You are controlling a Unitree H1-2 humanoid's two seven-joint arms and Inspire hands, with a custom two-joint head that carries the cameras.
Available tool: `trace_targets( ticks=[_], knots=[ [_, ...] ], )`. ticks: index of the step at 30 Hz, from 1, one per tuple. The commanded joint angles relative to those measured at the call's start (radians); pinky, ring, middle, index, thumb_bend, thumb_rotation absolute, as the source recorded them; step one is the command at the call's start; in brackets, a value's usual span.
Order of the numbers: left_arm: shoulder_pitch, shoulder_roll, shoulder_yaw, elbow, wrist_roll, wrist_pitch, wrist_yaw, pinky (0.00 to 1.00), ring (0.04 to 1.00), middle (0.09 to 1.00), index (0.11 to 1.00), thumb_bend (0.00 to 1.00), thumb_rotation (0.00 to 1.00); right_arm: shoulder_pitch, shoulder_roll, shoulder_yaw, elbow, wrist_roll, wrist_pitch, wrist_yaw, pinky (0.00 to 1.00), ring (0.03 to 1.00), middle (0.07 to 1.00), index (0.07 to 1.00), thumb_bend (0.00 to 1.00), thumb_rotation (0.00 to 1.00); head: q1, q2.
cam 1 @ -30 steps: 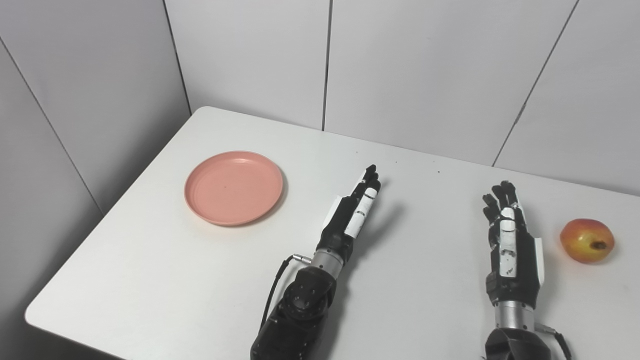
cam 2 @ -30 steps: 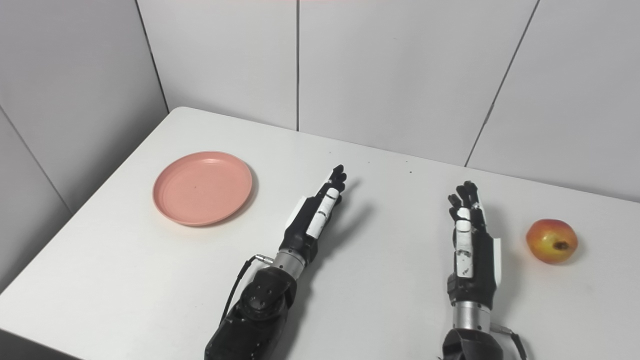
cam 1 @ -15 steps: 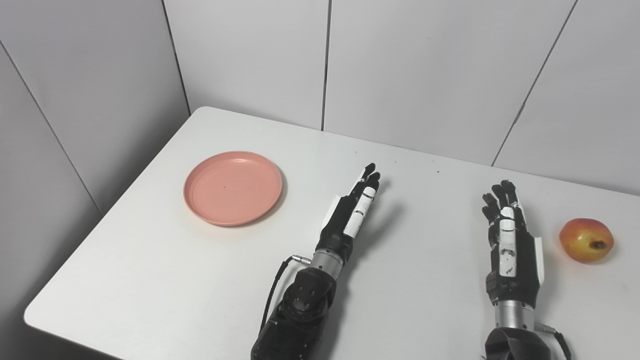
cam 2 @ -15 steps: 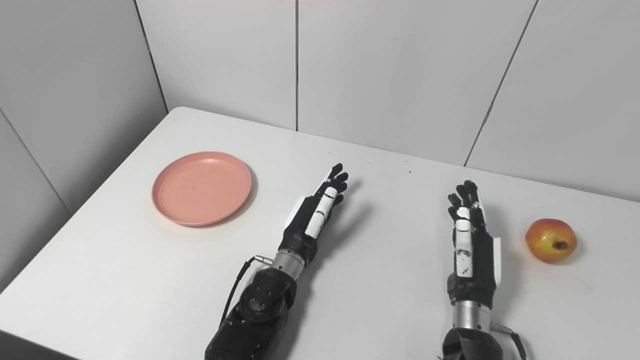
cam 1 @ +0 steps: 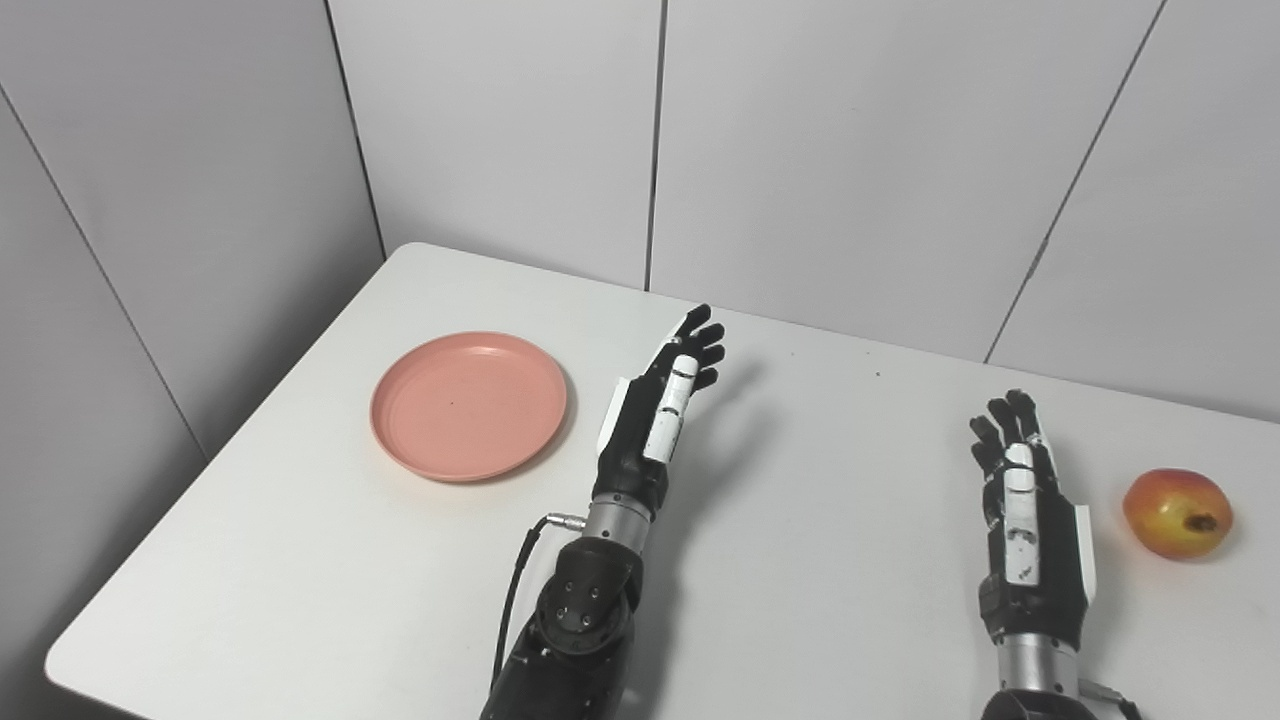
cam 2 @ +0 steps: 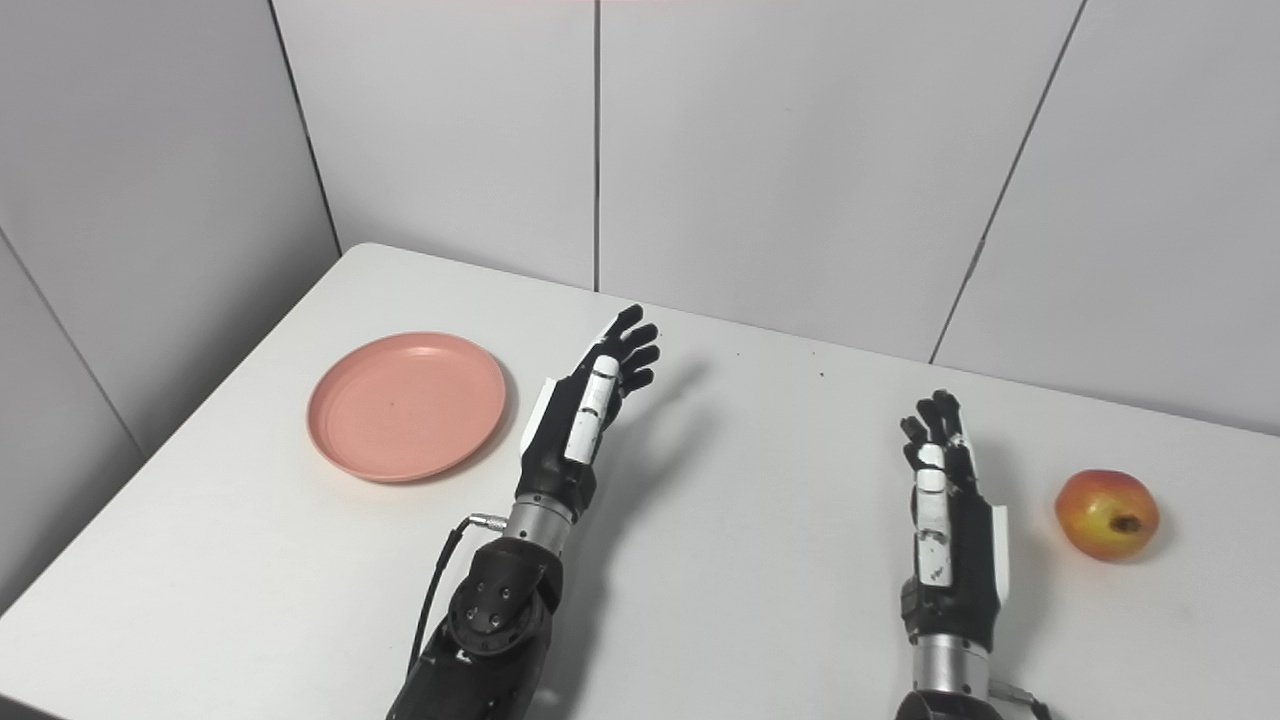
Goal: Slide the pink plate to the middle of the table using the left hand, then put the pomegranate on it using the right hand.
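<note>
The left robot hand [cam 1: 660, 405] hovers open and empty just right of the pink plate [cam 1: 468, 405]. The right robot hand [cam 1: 1025, 510], also open and empty, rests near the pomegranate [cam 1: 1177, 513] on the desk [cam 1: 820, 560].

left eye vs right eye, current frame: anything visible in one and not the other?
Left eye only: the white table's rounded near-left corner, with dark floor beside it.

Right eye only: a wider strip of bare tabletop to the right of the red-yellow pomegranate; the near-left corner is cropped.

Both: the round pink plate on the table's left side, empty; left hand beside it, touching nothing; right hand apart from the pomegranate. Both hands open.
</note>
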Motion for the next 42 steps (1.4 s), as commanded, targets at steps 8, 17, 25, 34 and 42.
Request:
trace_targets(
  ticks=[8,17,25,34,42],
  knots=[
    [-0.083,0.034,0.045,-0.085,0.057,-0.011,0.058,0.73,0.744,0.750,0.740,0.51,1.00,0.045,-0.017,-0.012,0.055,-0.002,-0.042,0.012,0.96,0.915,0.933,0.932,0.58,0.87,0.003,0.001],
    [-0.125,0.123,0.124,-0.087,0.070,0.014,0.092,0.72,0.721,0.726,0.708,0.50,1.00,0.046,-0.019,-0.011,0.055,-0.006,-0.049,0.012,0.95,0.915,0.933,0.931,0.57,0.88,0.005,0.007],
    [-0.139,0.210,0.189,-0.041,0.062,0.017,0.116,0.74,0.736,0.740,0.723,0.50,1.00,0.046,-0.019,-0.012,0.054,-0.003,-0.045,0.011,0.95,0.917,0.929,0.928,0.58,0.87,0.007,0.009],
    [-0.131,0.266,0.245,-0.054,0.056,0.104,0.131,0.80,0.755,0.741,0.724,0.51,1.00,0.048,-0.020,-0.013,0.047,0.001,-0.033,0.013,0.96,0.916,0.928,0.928,0.59,0.86,0.002,0.011],
    [-0.121,0.316,0.277,-0.002,0.020,0.067,0.125,0.74,0.769,0.764,0.751,0.49,1.00,0.049,-0.019,-0.012,0.047,0.000,-0.040,0.012,0.95,0.912,0.929,0.928,0.57,0.87,-0.001,0.013]
  ],
)
